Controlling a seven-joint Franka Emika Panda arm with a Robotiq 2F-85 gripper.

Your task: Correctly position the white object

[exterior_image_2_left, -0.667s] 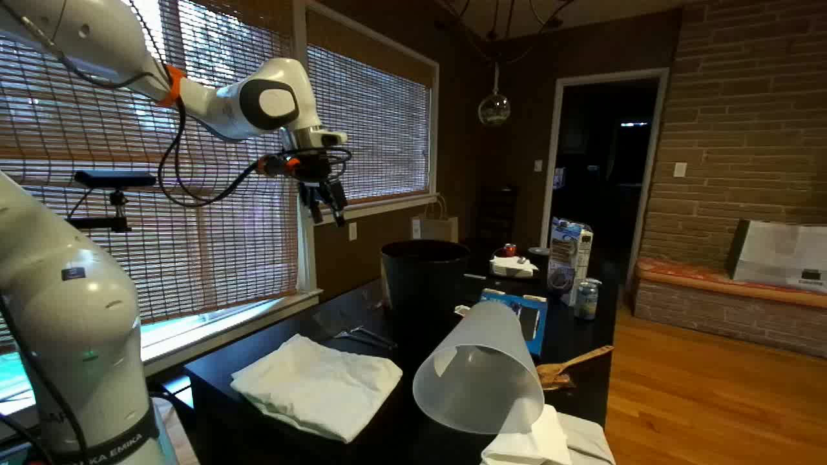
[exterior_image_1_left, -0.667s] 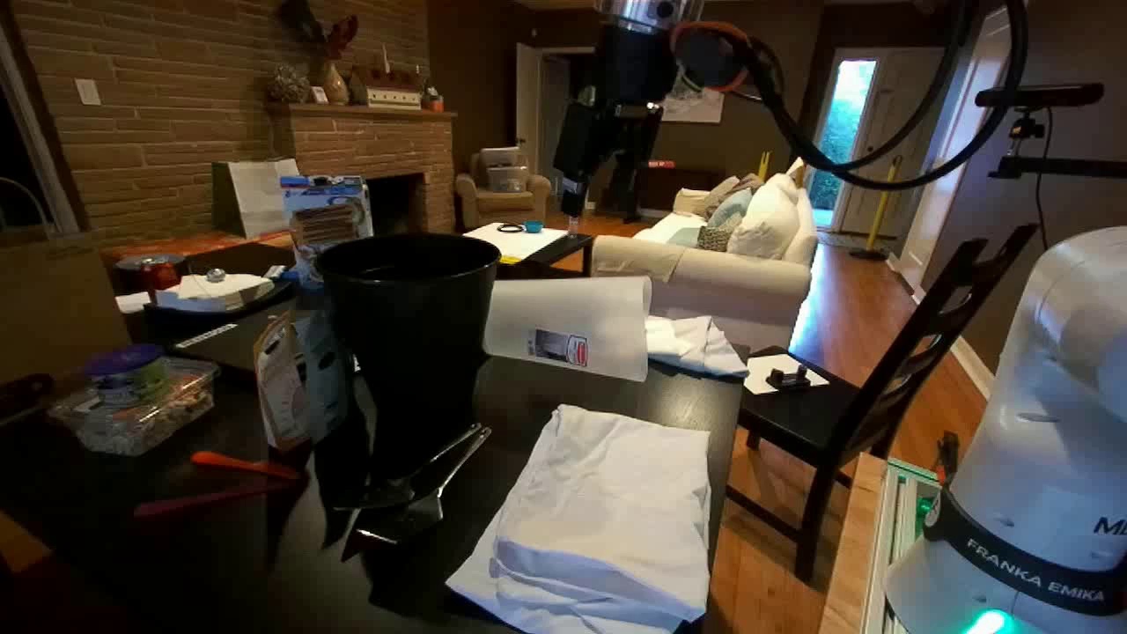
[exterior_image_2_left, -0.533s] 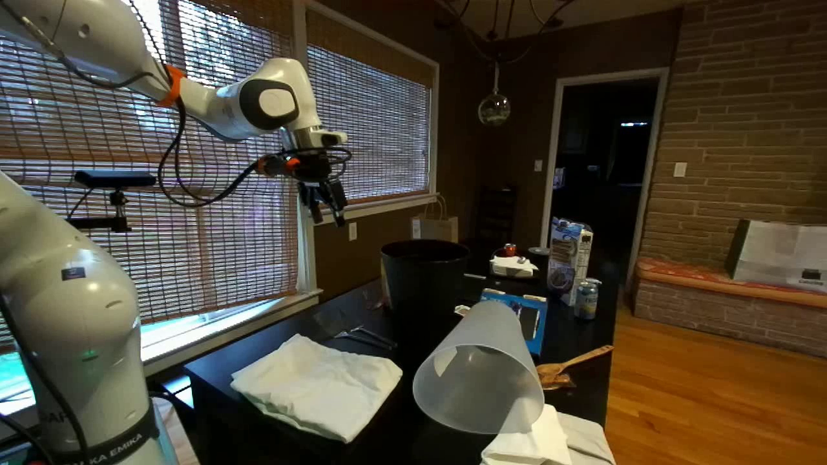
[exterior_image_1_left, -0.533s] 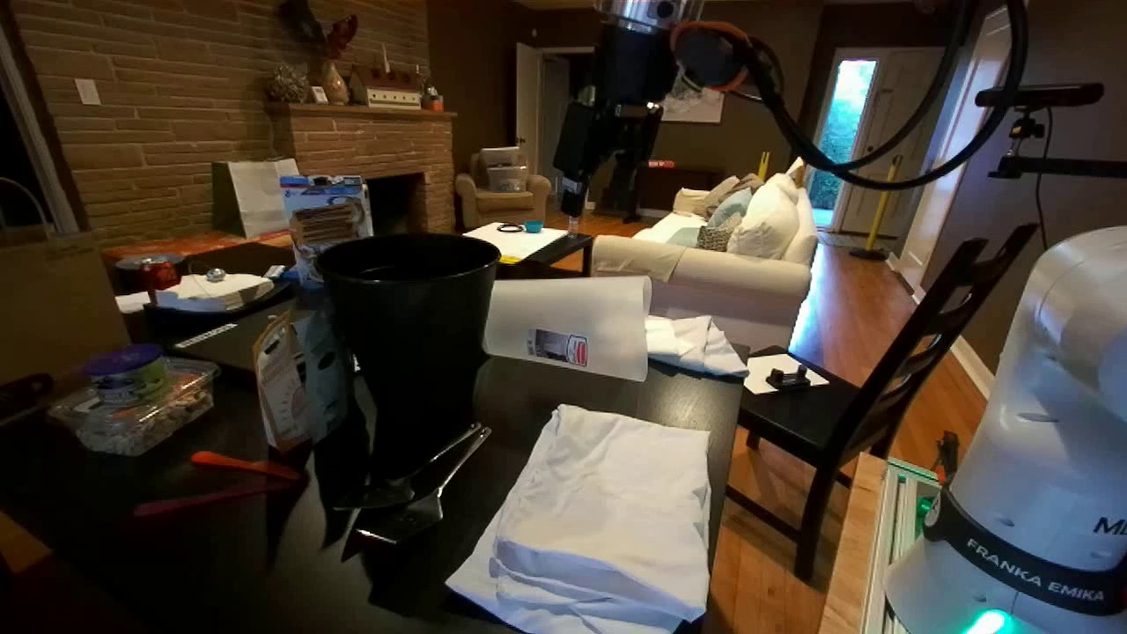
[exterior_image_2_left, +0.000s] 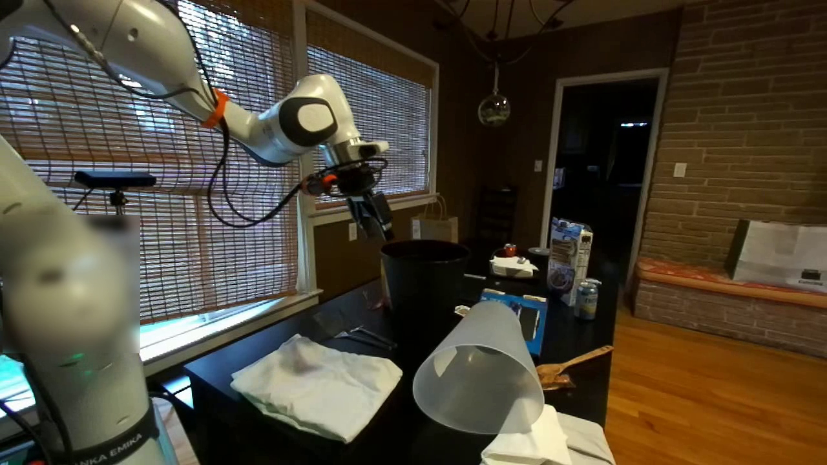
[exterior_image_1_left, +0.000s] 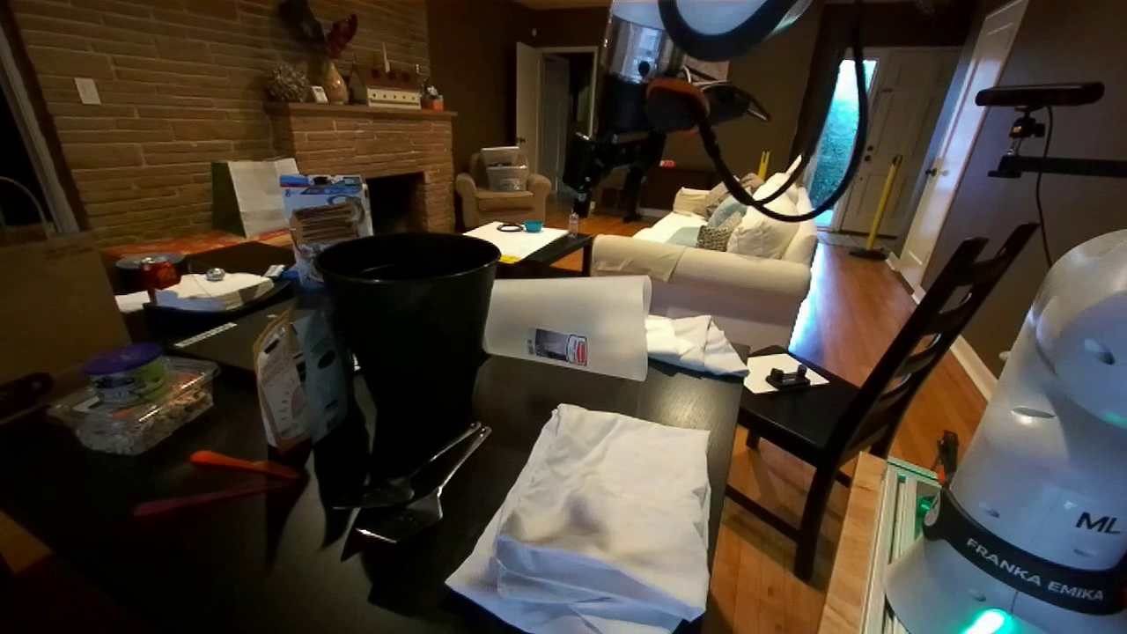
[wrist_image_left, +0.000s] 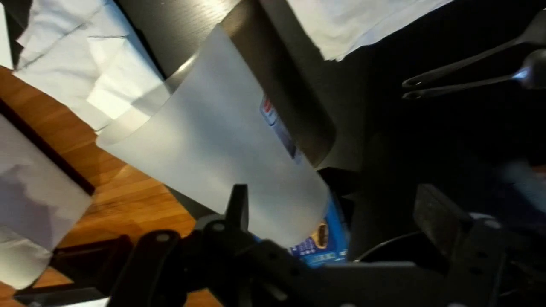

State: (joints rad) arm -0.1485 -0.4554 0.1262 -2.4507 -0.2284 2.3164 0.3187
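The table (exterior_image_1_left: 673, 396) carries everything I'm working with, and my arm (exterior_image_2_left: 310, 119) reaches out above it. I take the black bin (exterior_image_2_left: 423, 284), standing upright, as my mark. The white bin (exterior_image_1_left: 568, 313) lies on its side beside the black bin, base toward it and rim pointing away; whether the two touch, I can't tell. In both exterior views the flat cloth (exterior_image_2_left: 316, 387) lies nearer the camera than the black bin. The rumpled cloth (exterior_image_1_left: 696, 343) is farther from the black bin, at the white bin's rim. The blue box (exterior_image_2_left: 531, 313) is near the black bin, partly hidden by the white bin's base. My claw (wrist_image_left: 332, 200) hangs above the table near the black bin, its pads (wrist_image_left: 437, 217) well apart, holding nothing. I judge this the approach step: the white bin isn't gripped yet. If, as I suppose, correct means upright, the next move calls for swinging away from the black bin to the white bin's rim, coming down with one pad inside the wall, then closing and tipping it up.
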